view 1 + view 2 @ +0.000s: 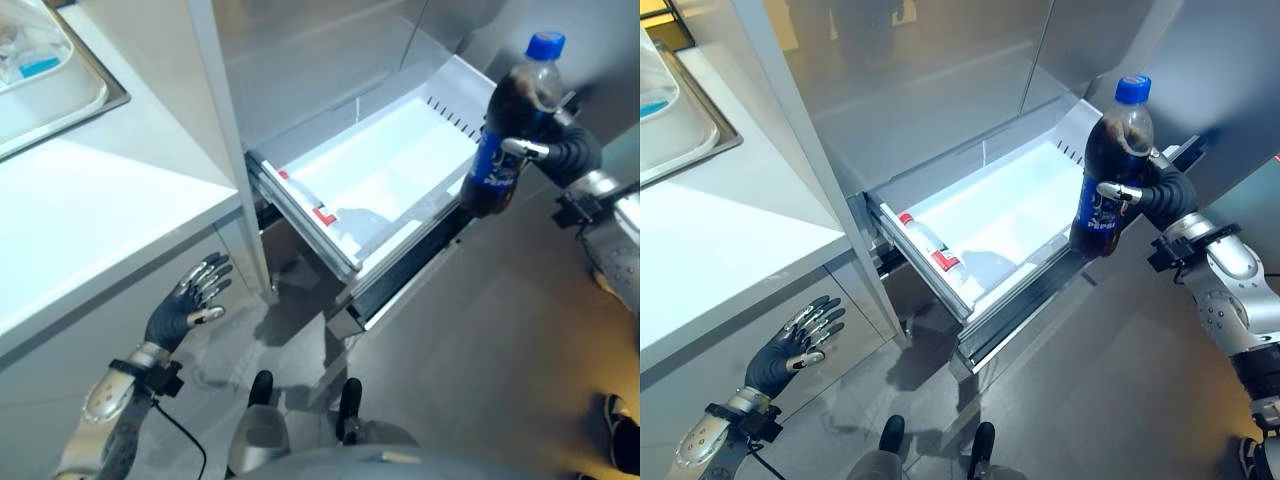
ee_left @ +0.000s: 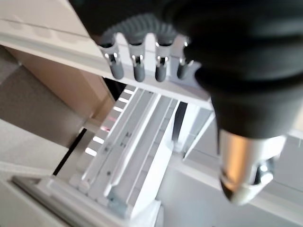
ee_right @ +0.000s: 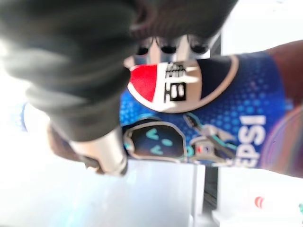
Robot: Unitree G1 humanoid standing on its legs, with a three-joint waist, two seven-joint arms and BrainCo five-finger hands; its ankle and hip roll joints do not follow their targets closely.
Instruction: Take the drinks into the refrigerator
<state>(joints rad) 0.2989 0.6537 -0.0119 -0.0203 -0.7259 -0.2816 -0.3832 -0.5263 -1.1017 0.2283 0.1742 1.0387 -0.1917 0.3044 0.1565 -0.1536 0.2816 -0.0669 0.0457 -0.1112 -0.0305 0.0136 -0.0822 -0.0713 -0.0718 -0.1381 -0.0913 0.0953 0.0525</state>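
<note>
A dark cola bottle (image 1: 1108, 170) with a blue cap and blue label stands upright in the right hand (image 1: 1160, 193), clenched around its middle, above the open white refrigerator drawer's (image 1: 990, 215) right edge. The left hand (image 1: 188, 303) hangs released beside the desk (image 1: 90, 200).

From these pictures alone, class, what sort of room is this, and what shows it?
Most likely a kitchen: a white counter with a sink, an open refrigerator drawer beside it, and a cola bottle held in the right hand.

one cola bottle (image 1: 1108, 170), one drawer (image 1: 970, 215) — open
</note>
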